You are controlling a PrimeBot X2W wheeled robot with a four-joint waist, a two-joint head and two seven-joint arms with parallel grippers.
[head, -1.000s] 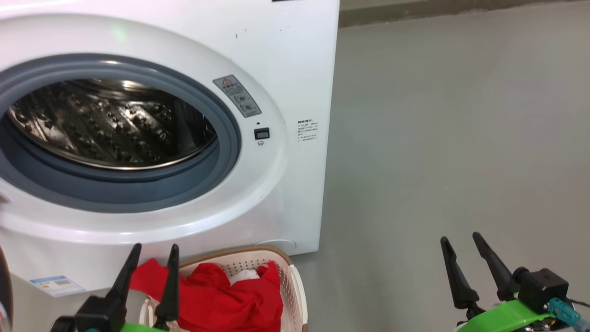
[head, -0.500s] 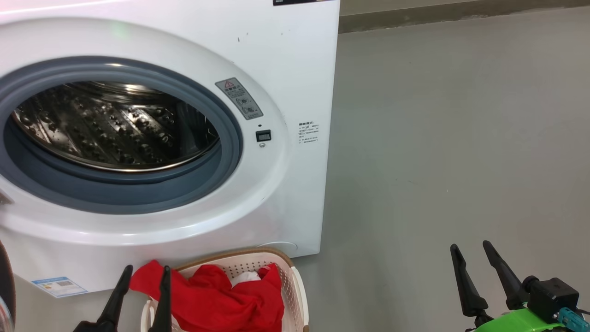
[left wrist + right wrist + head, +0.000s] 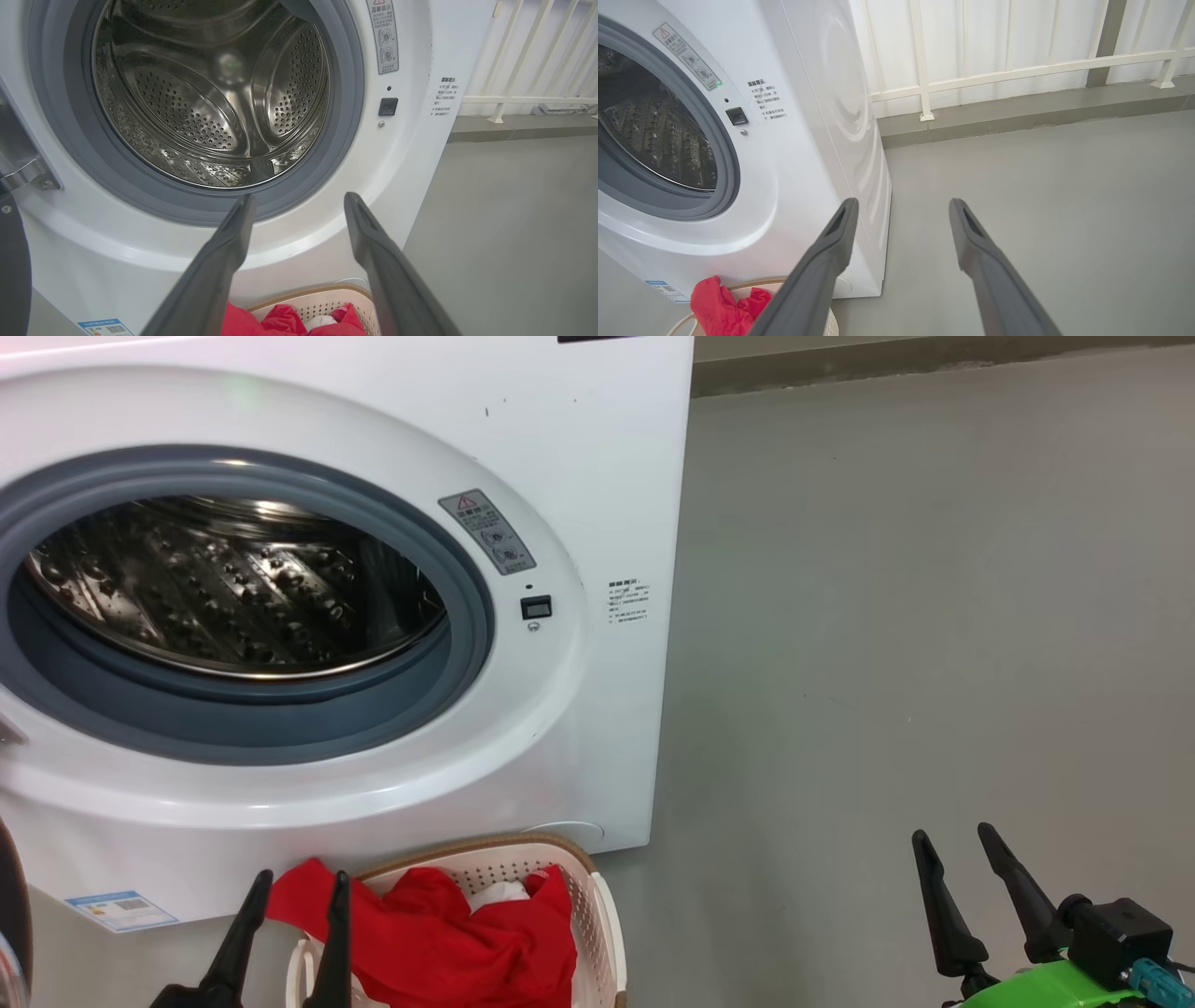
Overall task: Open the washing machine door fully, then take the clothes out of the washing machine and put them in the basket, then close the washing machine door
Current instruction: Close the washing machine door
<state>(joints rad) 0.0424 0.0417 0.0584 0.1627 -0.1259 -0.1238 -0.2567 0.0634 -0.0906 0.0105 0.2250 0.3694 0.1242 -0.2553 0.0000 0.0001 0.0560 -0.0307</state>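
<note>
In front of me on the smooth grey floor [image 3: 887, 616] stands the big white front-loading washing machine [image 3: 597, 476]. Its glossy face curves round a matte grey rubber ring [image 3: 457, 644] and a shiny perforated steel drum [image 3: 210, 107]. At the far left edge a sliver of the round washing machine door [image 3: 11, 270] shows its black rim, swung clear of the opening.

Near me, just before the machine's lower right, sits the small cream-white perforated plastic basket [image 3: 597, 915] with a brown woven-look rim. The bright red soft clothes [image 3: 448, 943] lie crumpled in it around a bit of white cloth [image 3: 495, 894], and one red fold hangs over the left rim.

My left gripper [image 3: 302, 877] shows at the basket's left end, long dark fingers spread apart and holding nothing. My right gripper [image 3: 952, 833] is well to the right over the floor, likewise spread and empty.

Against a second ago, both grippers sit lower in the head view, the left more so. The machine, basket and clothes lie as they did.

A grey sticker [image 3: 486, 530] with a red warning triangle carries Chinese print. A block of small black characters [image 3: 627, 602] sits right of a black square latch socket [image 3: 535, 607]. Both are too fine for me to read. A blue-and-white label [image 3: 121, 908] sits low on the left.
</note>
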